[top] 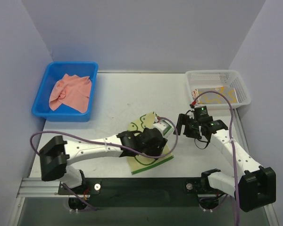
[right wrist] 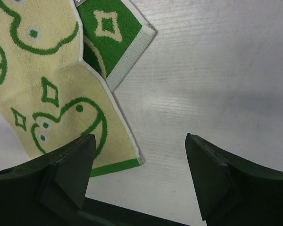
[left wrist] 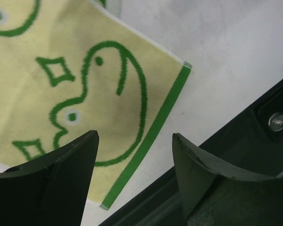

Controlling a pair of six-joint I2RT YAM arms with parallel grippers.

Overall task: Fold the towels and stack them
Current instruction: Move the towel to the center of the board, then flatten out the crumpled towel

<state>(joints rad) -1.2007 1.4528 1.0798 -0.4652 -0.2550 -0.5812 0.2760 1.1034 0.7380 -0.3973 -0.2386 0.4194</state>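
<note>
A pale yellow towel with dark-green duck outlines (top: 151, 162) lies partly folded on the table's near middle. My left gripper (top: 156, 137) hovers over it, open and empty; in the left wrist view the gripper (left wrist: 134, 136) is above the towel's (left wrist: 85, 94) green-striped corner. My right gripper (top: 186, 126) is open and empty just right of the towel; in the right wrist view the gripper (right wrist: 140, 136) is over bare table beside the towel's (right wrist: 61, 94) edge. A salmon-pink towel (top: 70, 92) lies crumpled in the blue bin (top: 73, 63). An orange towel (top: 221, 94) lies in the white basket (top: 217, 72).
The blue bin stands at the back left, the white basket at the back right. A black rail (top: 146, 186) runs along the table's near edge, close to the towel's corner, and shows in the left wrist view (left wrist: 254, 122). Lilac walls enclose the table.
</note>
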